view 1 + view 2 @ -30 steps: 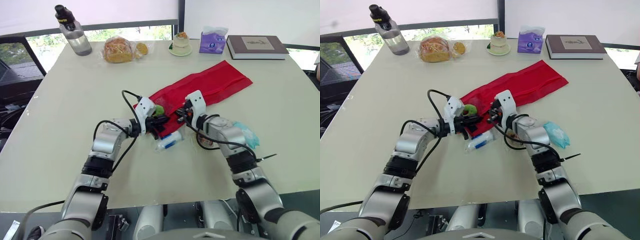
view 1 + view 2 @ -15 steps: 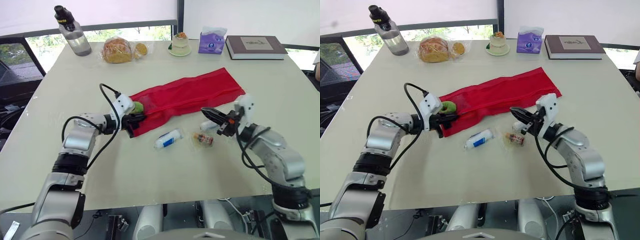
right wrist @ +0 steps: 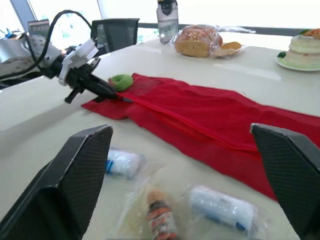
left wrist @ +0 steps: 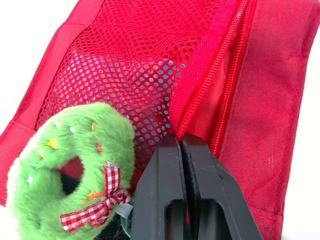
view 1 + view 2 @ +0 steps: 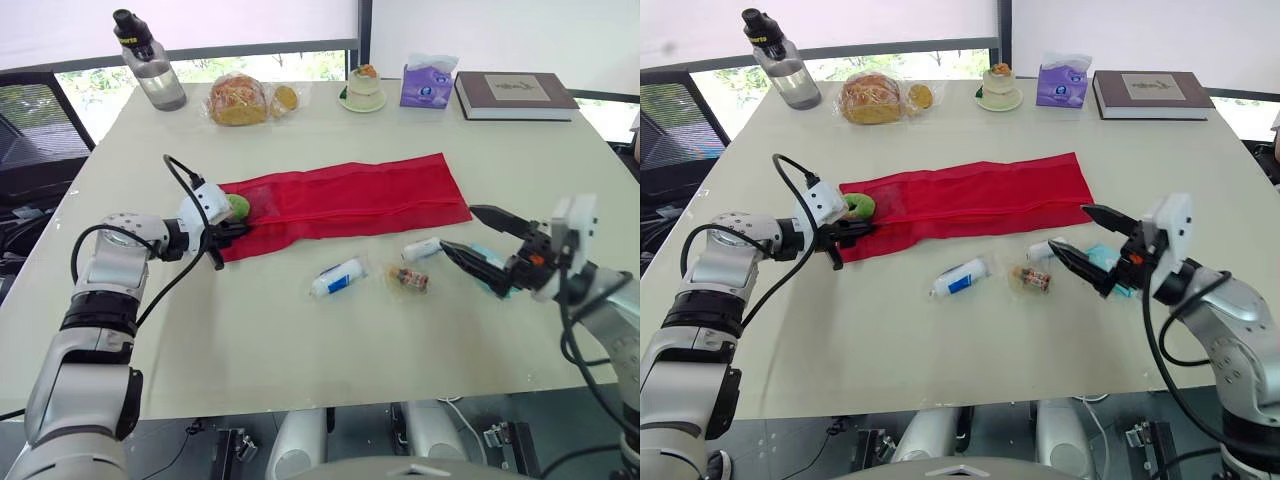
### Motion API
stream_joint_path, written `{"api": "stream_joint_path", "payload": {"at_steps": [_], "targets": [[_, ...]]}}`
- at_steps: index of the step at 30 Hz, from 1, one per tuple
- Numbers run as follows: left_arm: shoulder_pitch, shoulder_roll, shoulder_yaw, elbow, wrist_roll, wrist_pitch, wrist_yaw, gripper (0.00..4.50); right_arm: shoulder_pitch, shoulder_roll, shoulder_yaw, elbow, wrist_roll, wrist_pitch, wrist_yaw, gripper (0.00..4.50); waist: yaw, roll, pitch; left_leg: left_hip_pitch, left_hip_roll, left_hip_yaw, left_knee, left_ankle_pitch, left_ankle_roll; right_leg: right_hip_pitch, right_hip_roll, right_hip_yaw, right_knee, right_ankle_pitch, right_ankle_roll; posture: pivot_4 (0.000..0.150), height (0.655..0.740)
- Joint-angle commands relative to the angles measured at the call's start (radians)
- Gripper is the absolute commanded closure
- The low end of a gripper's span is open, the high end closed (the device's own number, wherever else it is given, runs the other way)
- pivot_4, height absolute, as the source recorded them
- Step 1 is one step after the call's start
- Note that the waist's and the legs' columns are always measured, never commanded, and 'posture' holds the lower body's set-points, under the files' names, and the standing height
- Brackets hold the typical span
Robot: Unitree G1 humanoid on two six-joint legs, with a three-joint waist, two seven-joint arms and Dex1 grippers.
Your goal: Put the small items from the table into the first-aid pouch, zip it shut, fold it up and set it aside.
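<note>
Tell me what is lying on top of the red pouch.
A green plush wreath rests on the mesh corner of the red pouch, beside the left gripper, whose fingers are shut on the fabric by the zipper. Anything beneath the pouch's solid panels is covered.

Your red pouch (image 5: 345, 200) lies flat mid-table (image 5: 250, 330), running 9 to 3 o'clock. Your left gripper (image 5: 228, 228) is on its 9 o'clock end, with the green wreath toy (image 5: 238, 207) right beside. At the pouch's 6 o'clock are a tube (image 5: 338, 278), a bagged small bottle (image 5: 408, 278) and a white roll (image 5: 423, 248). Your right gripper (image 5: 458, 227) is at 4 o'clock, fingers spread wide, by a teal packet (image 5: 490, 262).
</note>
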Motion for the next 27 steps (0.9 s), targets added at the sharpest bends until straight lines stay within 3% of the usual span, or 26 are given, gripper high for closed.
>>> {"api": "stream_joint_path", "payload": {"at_steps": [1,5,6,8,10,15,20,27], "targets": [[-0.020,0.020,0.019,0.005,-0.011,-0.004,-0.051,4.50,0.061,-0.056,-0.095,-0.068,0.058,-0.009,0.009,0.03,0.000,0.000,0.000,0.000,0.000,0.000,0.000,0.000,0.000,0.000,0.000,0.000,0.000,0.000,0.000,0.150,0.7400],[-0.041,0.016,0.022,0.006,-0.016,0.004,-0.078,4.50,0.082,-0.074,-0.103,-0.076,0.065,-0.030,-0.005,0.03,0.000,0.000,0.000,0.001,0.001,0.000,0.001,0.000,0.000,0.000,0.001,0.000,0.000,0.000,0.000,0.150,0.7400],[-0.054,0.016,0.016,0.013,-0.002,-0.007,-0.070,3.91,0.084,-0.075,-0.102,-0.078,0.064,-0.034,-0.009,0.00,0.000,0.000,0.000,0.000,0.001,0.000,0.001,0.000,0.000,0.000,0.001,-0.001,0.000,0.000,0.000,0.150,0.7400],[-0.087,0.009,0.012,0.010,0.003,-0.001,-0.070,3.34,0.085,-0.072,-0.099,-0.078,0.070,-0.038,-0.017,0.00,0.001,-0.001,0.000,0.000,0.001,0.000,0.001,0.000,0.000,0.000,0.001,0.000,0.000,0.000,0.000,0.150,0.7400],[-0.120,-0.001,0.006,-0.014,-0.006,0.021,-0.094,2.28,0.081,-0.068,-0.095,-0.077,0.079,-0.041,-0.026,0.00,0.006,-0.001,0.000,0.000,0.001,-0.001,0.001,0.000,0.000,0.000,0.001,-0.001,0.000,0.000,0.000,0.150,0.7400],[-0.161,-0.020,-0.033,-0.081,0.000,0.038,-0.156,0.12,0.070,-0.071,-0.066,-0.076,0.074,-0.052,-0.037,0.00,0.006,-0.001,0.000,0.000,0.001,0.000,0.001,0.000,0.000,0.001,0.001,0.000,0.000,0.000,0.000,0.150,0.7400],[-0.193,-0.107,-0.069,-0.110,0.024,0.034,-0.125,0.04,0.051,-0.068,-0.041,-0.075,0.065,-0.070,-0.058,0.00,0.014,-0.001,0.000,0.000,0.001,-0.001,0.003,0.000,0.000,0.002,0.002,-0.001,0.001,0.000,0.000,0.150,0.7400],[-0.286,-0.280,-0.164,0.053,0.175,-0.034,0.077,0.04,0.059,-0.048,-0.013,-0.113,0.082,-0.069,-0.109,0.00,0.025,-0.002,0.000,0.000,0.000,-0.002,0.005,0.000,0.000,0.003,0.003,-0.001,0.001,0.000,0.000,0.150,0.7400]]}}
